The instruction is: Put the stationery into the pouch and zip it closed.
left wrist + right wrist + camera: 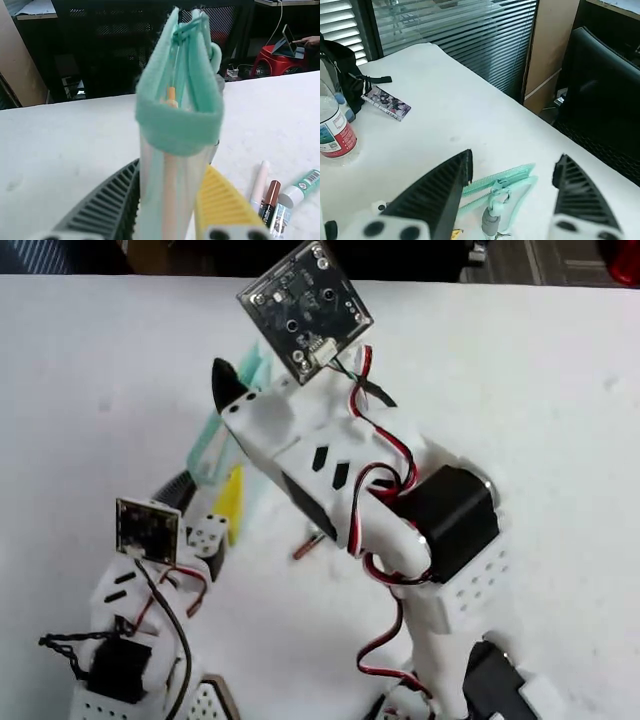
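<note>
The mint-green pouch stands on edge between the grey finger and the yellow finger of my left gripper, which is shut on it. An orange pencil shows inside the pouch's gaping mouth. In the high view the pouch lies left of centre, with my left gripper at its near end. My right gripper hangs open above the pouch's zip, its pull just below; its black tip is over the pouch's far end.
A white pen, a brown pen and a green-capped marker lie on the table beside the pouch; one pen end peeks from under the right arm. A water bottle, a small booklet and a black bag sit farther off.
</note>
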Available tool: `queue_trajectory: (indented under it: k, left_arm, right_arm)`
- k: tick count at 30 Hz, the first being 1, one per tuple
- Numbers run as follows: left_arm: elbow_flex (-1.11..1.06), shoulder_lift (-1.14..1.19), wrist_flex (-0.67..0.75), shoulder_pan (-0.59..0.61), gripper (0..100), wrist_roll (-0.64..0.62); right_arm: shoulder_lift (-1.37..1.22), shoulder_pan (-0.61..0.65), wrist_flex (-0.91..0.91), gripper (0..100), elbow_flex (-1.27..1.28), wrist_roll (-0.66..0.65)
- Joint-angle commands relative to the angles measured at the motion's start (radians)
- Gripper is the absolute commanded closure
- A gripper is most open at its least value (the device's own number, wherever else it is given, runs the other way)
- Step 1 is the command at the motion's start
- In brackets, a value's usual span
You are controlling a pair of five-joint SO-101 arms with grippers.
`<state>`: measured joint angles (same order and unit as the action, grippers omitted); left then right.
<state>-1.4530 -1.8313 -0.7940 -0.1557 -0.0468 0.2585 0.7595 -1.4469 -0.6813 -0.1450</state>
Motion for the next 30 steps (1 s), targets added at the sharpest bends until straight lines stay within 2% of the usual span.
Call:
queue_trajectory:
  k: [1, 6, 11, 16, 17, 21, 25, 30]
  left_arm:
    - [-0.011, 0.008, -0.003, 0.004, 84, 0.006]
    - [-0.011, 0.008, -0.003, 0.004, 84, 0.006]
    - [-0.011, 0.008, -0.005, 0.005, 84, 0.006]
    - [-0.011, 0.008, -0.005, 0.004, 84, 0.006]
    - [-0.011, 0.008, -0.005, 0.004, 84, 0.006]
    - [-0.011, 0.008, -0.005, 0.004, 84, 0.006]
    - [-0.011, 0.008, -0.005, 0.004, 84, 0.006]
    - [-0.011, 0.008, -0.005, 0.004, 84, 0.006]
  right_arm:
    - [0.008, 0.005, -0.007, 76.1, -0.017, -0.015]
    - [0.012, -0.019, -0.031, 76.1, -0.026, -0.017]
    - [0.041, -0.223, -0.087, 77.2, -0.008, -0.009]
    - [0.002, -0.42, -0.091, 97.3, 0.189, -0.009]
    - [-0.012, -0.446, -0.071, 98.9, 0.253, -0.008]
    - [-0.073, -0.519, 0.051, 90.2, 0.528, 0.006]
    - [-0.139, -0.575, 0.211, 86.8, 0.758, 0.169]
    - [-0.231, -0.595, 0.414, 86.9, 0.916, 0.298]
